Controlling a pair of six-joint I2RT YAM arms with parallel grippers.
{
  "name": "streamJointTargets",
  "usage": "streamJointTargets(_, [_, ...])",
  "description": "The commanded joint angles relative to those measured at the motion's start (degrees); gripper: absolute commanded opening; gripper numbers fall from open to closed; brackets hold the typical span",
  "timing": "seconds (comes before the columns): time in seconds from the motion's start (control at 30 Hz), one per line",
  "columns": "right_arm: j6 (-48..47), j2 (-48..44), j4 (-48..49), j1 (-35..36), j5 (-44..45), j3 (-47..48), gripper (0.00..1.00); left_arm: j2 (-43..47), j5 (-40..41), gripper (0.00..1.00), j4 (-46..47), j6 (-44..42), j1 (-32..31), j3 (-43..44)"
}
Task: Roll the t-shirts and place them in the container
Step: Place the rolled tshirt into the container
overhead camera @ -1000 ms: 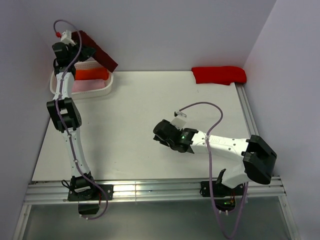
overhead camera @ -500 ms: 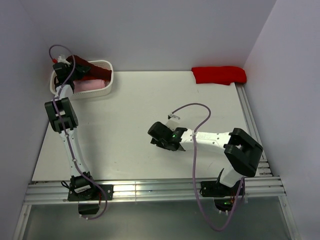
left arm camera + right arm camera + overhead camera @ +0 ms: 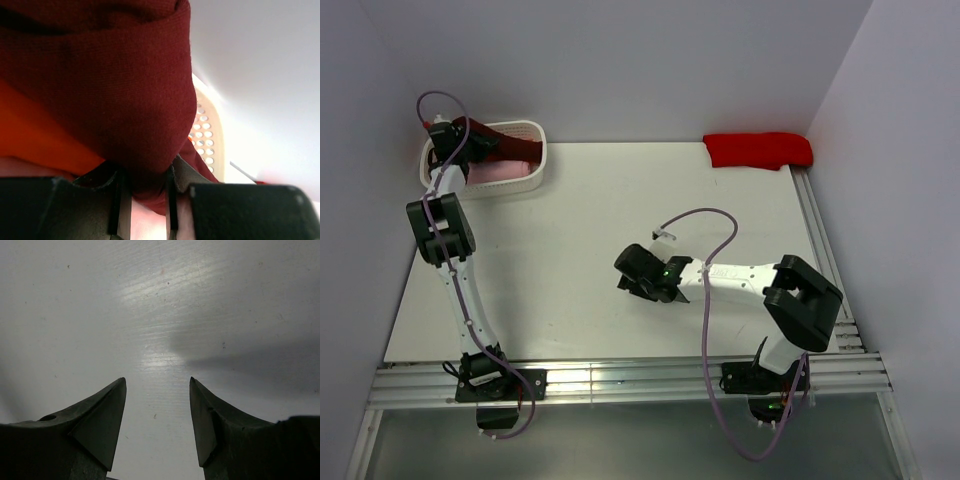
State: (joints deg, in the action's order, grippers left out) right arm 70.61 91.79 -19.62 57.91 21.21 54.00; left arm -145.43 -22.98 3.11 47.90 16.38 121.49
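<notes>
step in hand: put-down into the basket. the left gripper point(image 3: 145, 186) is closed on a fold of the maroon shirt point(image 3: 110, 85), with cloth pinched between both fingers. the shirt is in the basket point(image 3: 536, 172) at the far left corner of the table point(image 3: 570, 220), lying over an orange shirt point(image 3: 35, 135) and a pink shirt point(image 3: 498, 173). the right gripper point(image 3: 157, 410) hangs low over bare table near the middle, jaws apart, holding nothing. a red shirt point(image 3: 757, 150) lies bundled at the far right corner and looks already rolled.

next move, as judged: lower the maroon shirt fully into the basket and let it go there. the pinch takes only one fold.

edges and room:
- the basket sits close to the back wall point(image 3: 620, 70) and the left edge, leaving little room for the left arm behind it.
- the middle of the table offers the widest working area.
- a rail point(image 3: 815, 230) runs along the right edge; keep cloth off it.
- the right gripper stands well clear of the basket and need not move aside.
</notes>
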Motion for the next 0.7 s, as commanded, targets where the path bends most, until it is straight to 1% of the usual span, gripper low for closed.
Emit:
streamJointTargets(0.0, [-0.1, 0.1, 2.3, -0.3, -0.3, -0.6, 0.61, 4.6, 5.6, 0.00, -3.0, -0.5, -0.1, -1.3])
streamJointTargets(0.03, [-0.1, 0.1, 2.4, -0.3, -0.4, -0.6, 0.61, 4.8, 6.5, 0.00, -4.3, -0.5, 0.0, -1.6])
streamJointTargets(0.23, [-0.5, 0.8, 2.7, -0.3, -1.0, -1.1, 0.61, 7.1, 7.9, 0.00, -3.6, -1.6, -0.2, -6.1])
streamJointTargets(0.27, [-0.6, 0.8, 2.1, -0.3, -0.8, -0.7, 0.61, 7.9, 7.9, 0.00, -1.0, -1.9, -0.1, -7.5])
streamJointTargets(0.3, [-0.8, 0.9, 1.9, -0.3, -0.8, -0.5, 0.61, 8.2, 7.8, 0.00, -0.6, -1.9, -0.3, -8.0])
streamJointTargets(0.37, [-1.0, 0.8, 1.5, -0.3, -0.6, -0.2, 0.61, 8.6, 7.1, 0.00, 0.4, -2.5, -0.3, -8.7])
streamJointTargets(0.5, [-0.8, 1.7, 2.1, -0.4, -1.1, -0.1, 0.61, 8.4, 6.9, 0.00, -1.3, -2.3, -0.3, -8.1])
streamJointTargets(0.6, [-0.6, 2.8, 2.8, -0.4, -2.0, -0.2, 0.61, 7.4, 6.5, 0.09, -2.9, -0.4, 0.0, -7.0])
streamJointTargets(0.67, [-0.5, 3.0, 3.7, -0.4, -2.4, -0.9, 0.61, 6.6, 6.4, 0.15, -5.7, 1.1, 0.1, -6.4])
